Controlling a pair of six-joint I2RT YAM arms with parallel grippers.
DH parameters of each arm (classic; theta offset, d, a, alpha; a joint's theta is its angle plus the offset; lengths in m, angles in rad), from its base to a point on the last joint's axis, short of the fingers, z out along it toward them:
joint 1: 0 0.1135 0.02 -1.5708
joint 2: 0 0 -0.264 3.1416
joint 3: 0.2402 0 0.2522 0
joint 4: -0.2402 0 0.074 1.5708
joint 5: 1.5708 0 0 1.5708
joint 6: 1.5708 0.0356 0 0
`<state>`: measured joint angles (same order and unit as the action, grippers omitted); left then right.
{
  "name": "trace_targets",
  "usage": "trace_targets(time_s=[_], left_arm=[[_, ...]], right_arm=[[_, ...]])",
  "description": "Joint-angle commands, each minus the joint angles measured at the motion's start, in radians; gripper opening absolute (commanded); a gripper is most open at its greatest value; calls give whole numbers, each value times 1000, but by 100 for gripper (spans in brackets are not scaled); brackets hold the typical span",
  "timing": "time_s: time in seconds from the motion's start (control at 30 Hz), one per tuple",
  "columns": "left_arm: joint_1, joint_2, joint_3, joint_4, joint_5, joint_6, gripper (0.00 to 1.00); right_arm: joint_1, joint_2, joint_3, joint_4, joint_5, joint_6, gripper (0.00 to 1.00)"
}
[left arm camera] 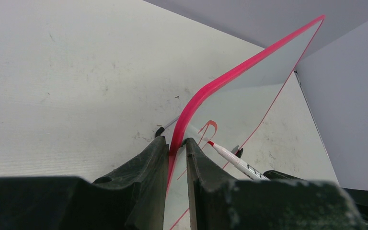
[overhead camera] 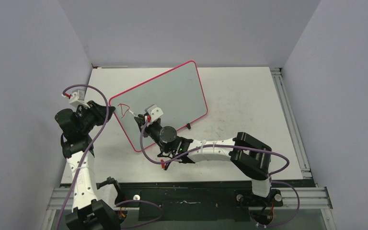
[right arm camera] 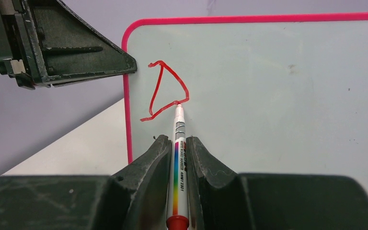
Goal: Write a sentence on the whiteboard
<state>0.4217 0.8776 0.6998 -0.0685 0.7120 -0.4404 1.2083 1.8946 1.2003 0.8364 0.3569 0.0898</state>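
The whiteboard (overhead camera: 172, 93), pale grey with a red-pink rim, stands tilted on the table with one long edge down. My left gripper (overhead camera: 105, 108) is shut on its left rim near the corner; in the left wrist view the rim (left arm camera: 206, 91) runs between the fingertips (left arm camera: 175, 141). My right gripper (right arm camera: 177, 140) is shut on a white marker (right arm camera: 179, 125) with a rainbow stripe. The marker's red tip touches the board at the lower right of a red triangle-like stroke (right arm camera: 165, 91). The marker (left arm camera: 230, 155) and the stroke (left arm camera: 210, 125) also show in the left wrist view.
A small black clip foot (overhead camera: 189, 126) sticks out from the board's lower edge. Grey walls close the table (overhead camera: 249, 96) in on three sides. A metal rail (overhead camera: 287, 120) runs along the table's right edge. The right arm (overhead camera: 211, 151) reaches across the table's near part.
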Motion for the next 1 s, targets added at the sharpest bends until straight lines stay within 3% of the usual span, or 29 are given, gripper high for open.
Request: trace_targets(time_s=[0.0, 0.27, 0.6, 0.97], left_arm=[[5, -4, 7, 27, 21, 9, 18], [5, -5, 7, 17, 12, 18, 18], [3, 14, 10, 12, 11, 19, 18], [-1, 21, 4, 12, 13, 17, 18]], right_arm=[[-11, -101, -23, 30, -59, -22, 5], [35, -299, -140, 10, -130, -74, 5], [48, -593, -295, -143, -152, -61, 5], [-84, -570, -293, -175, -304, 19, 5]])
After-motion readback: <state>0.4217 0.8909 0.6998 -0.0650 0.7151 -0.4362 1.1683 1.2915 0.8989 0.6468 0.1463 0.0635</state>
